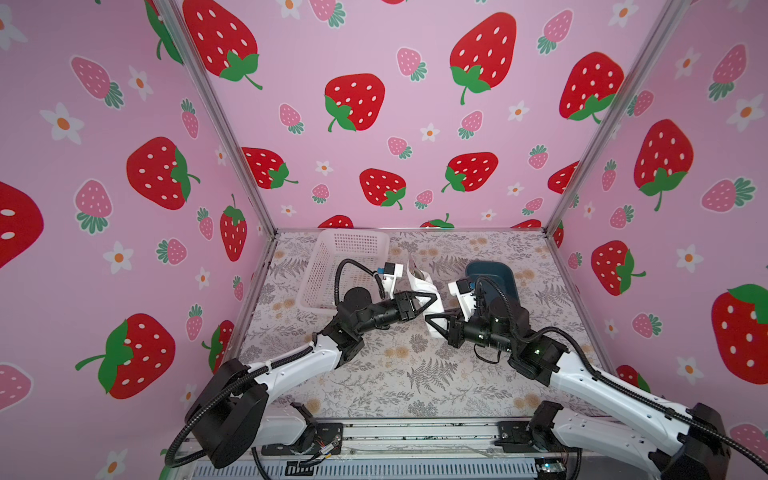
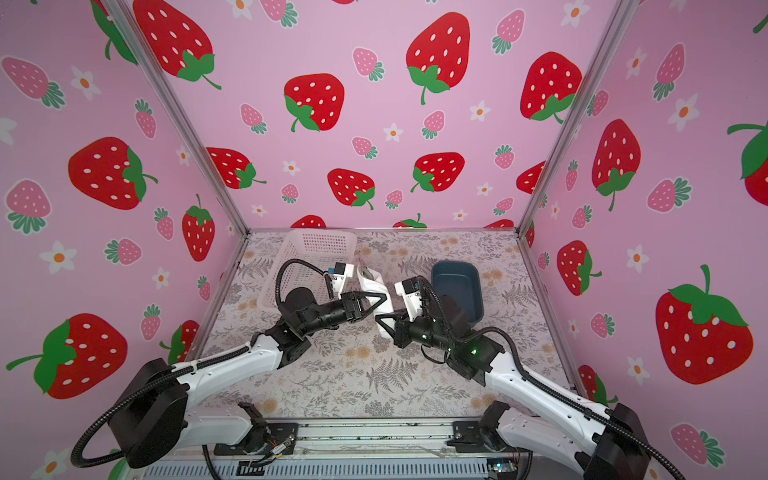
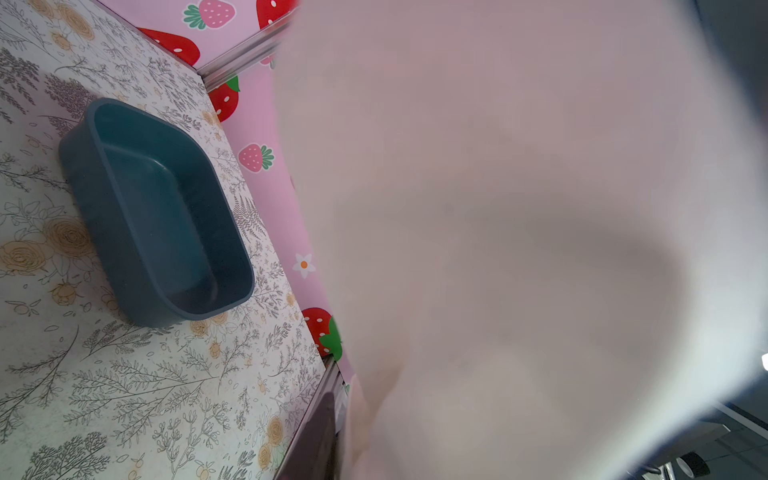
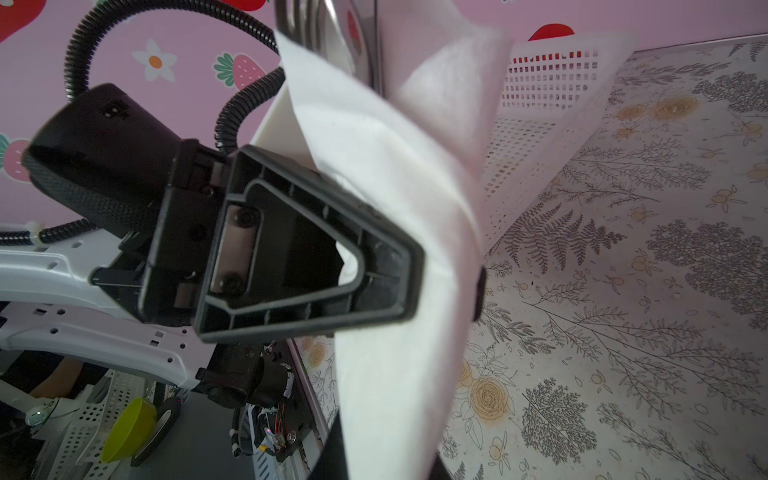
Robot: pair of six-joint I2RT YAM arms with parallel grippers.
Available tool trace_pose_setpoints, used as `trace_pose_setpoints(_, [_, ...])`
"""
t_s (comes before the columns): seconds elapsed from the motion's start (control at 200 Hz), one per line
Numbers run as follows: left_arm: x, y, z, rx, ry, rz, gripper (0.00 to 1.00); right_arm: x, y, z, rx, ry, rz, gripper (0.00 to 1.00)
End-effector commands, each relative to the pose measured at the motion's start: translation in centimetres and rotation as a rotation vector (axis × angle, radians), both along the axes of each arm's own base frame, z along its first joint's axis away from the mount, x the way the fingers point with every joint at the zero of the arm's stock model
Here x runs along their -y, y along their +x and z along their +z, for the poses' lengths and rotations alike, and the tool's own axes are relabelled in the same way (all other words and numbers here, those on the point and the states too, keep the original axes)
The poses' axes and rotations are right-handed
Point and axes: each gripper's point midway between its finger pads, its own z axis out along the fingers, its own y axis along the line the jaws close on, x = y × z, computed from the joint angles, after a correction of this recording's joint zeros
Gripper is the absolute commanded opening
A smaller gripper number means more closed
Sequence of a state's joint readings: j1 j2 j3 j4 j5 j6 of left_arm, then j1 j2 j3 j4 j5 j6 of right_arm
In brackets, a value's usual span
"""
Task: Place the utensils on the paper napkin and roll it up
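Biggest worry here imo: the paper napkin (image 1: 420,286) is rolled round the utensils (image 1: 413,269) and hanging in the air between the two sets of jaws, well clear of the bench (image 1: 415,374) below them. It's thin paper, so if the arms pull apart or twist against each other, it could rip in the stretch between the two grips.

Second thing: the fork (image 4: 297,18) and spoon (image 4: 353,37) poke out of the open end beyond the left jaws. Nothing caps that end, so tipping the roll that way could let them slide out. In the right wrist view there's also a loose flap just past the left jaws that looks ready to unroll.

The right jaws are clamped tight on the roll's lower end. The left jaws sit further up with one finger on each side of the roll and a narrow gap. The near finger (image 4: 390,282) lies flat on the paper, but I can't tell if they're actually pinching or just touching.
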State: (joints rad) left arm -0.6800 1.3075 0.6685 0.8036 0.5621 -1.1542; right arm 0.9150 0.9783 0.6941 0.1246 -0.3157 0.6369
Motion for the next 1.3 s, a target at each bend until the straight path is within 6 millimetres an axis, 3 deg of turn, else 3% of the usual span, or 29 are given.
trace_pose_setpoints(0.0, [0.1, 0.0, 3.1, 0.048, -0.056, -0.009, 0.24, -0.4, -1.1, 2.8, 0.065, 0.088, 0.059, 0.13])
trace_pose_setpoints(0.105, [0.1, -0.2, 3.5, 0.058, -0.058, -0.013, 0.21, -0.3, -0.8, 2.1, 0.051, 0.079, 0.044, 0.13])
trace_pose_setpoints(0.455, [-0.5, -0.6, 4.0, 0.098, -0.038, -0.003, 0.13, -0.3, -1.3, 2.7, 0.043, 0.100, 0.069, 0.19])
trace_pose_setpoints(0.53, [-0.6, -0.8, 4.2, 0.104, -0.042, -0.005, 0.12, -0.3, -1.4, 3.0, 0.034, 0.110, 0.074, 0.23])
trace_pose_setpoints(0.705, [-0.9, -0.9, 4.5, 0.109, -0.041, 0.003, 0.12, 0.5, -1.1, 3.3, -0.012, 0.130, 0.050, 0.45])
trace_pose_setpoints(0.735, [-0.9, -0.9, 4.6, 0.112, -0.041, 0.003, 0.12, 1.1, -1.4, 4.4, -0.002, 0.159, 0.053, 0.48])
trace_pose_setpoints(0.895, [-1.0, -0.9, 5.0, 0.119, -0.041, 0.002, 0.12, 1.8, -1.2, 4.5, -0.043, 0.177, 0.046, 0.51])
trace_pose_setpoints(0.935, [-1.0, -1.0, 5.1, 0.123, -0.041, -0.003, 0.12, 2.1, -1.0, 4.5, -0.058, 0.179, 0.030, 0.55])
trace_pose_setpoints(1.101, [-1.1, -1.1, 5.6, 0.129, -0.045, -0.005, 0.12, 3.3, -0.2, 4.6, -0.116, 0.197, -0.036, 0.55])
trace_pose_setpoints(1.296, [-1.5, -1.1, 5.5, 0.133, -0.041, 0.010, 0.12, 3.5, -1.1, 4.0, -0.166, 0.163, 0.003, 0.41])
